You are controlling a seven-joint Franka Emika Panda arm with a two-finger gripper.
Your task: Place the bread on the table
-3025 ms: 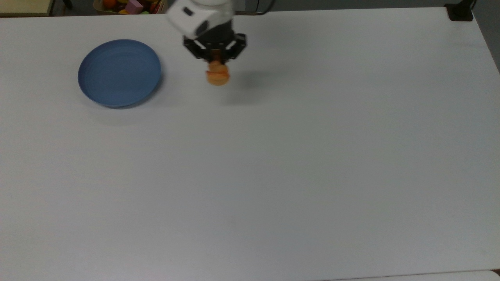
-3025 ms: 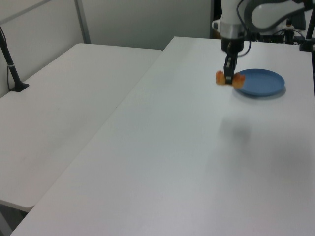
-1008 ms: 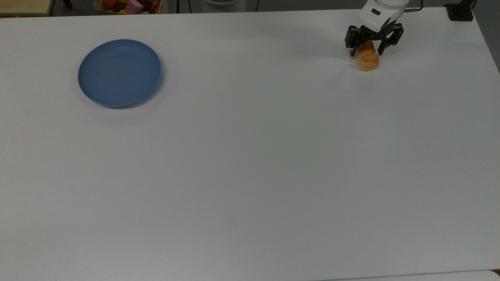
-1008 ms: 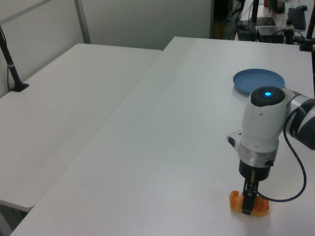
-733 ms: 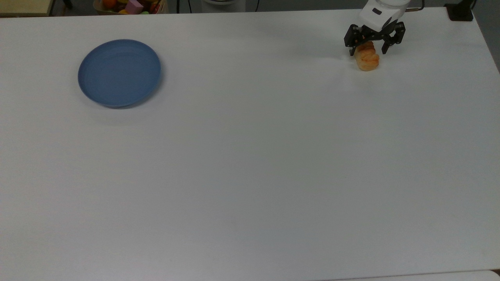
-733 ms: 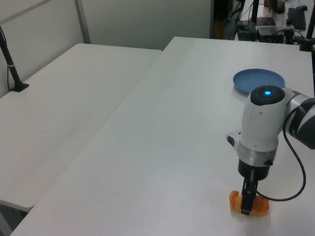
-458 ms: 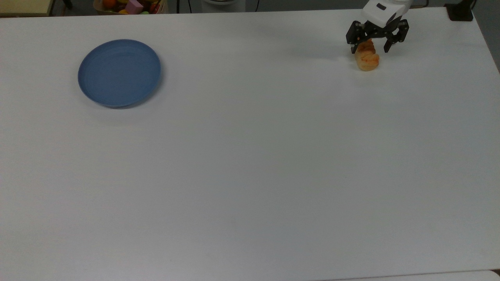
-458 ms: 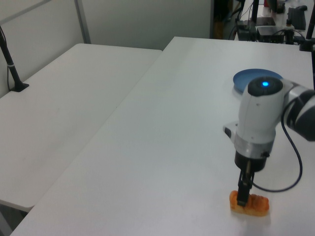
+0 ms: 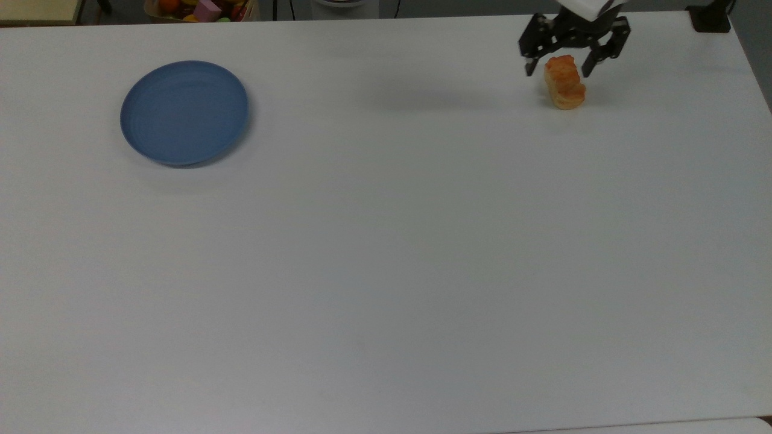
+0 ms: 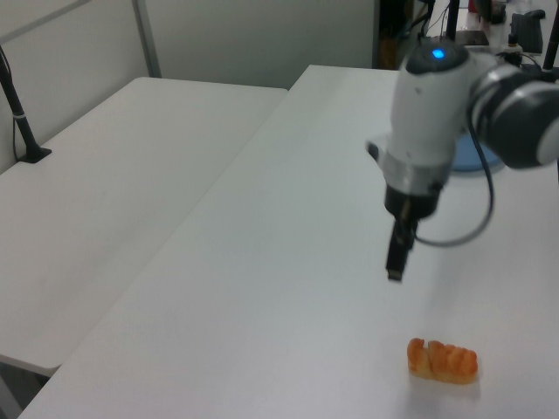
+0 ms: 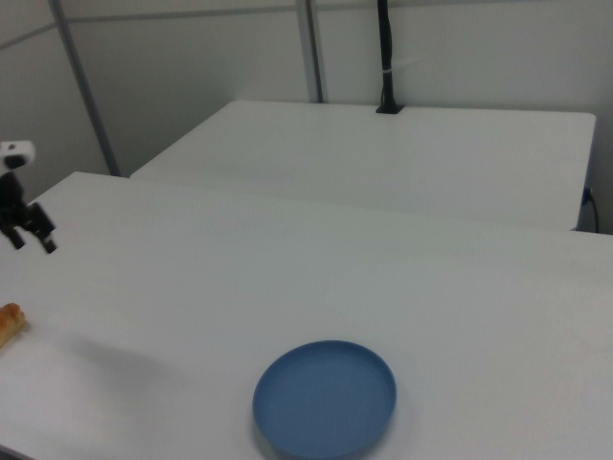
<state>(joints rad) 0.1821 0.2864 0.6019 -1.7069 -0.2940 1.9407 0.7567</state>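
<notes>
top view has the bread lying free on the white desk near its far right corner, jaws spread wide above it, so the gripper should lift straight clear, and left view shows the height gap that top view hides.

A round blue plate sat near the tabletop's far-left corner in the top view — beyond that edge, a box of colourful toys.

A robot lab: plain white tables, grey partition walls, clamped camera pole
</notes>
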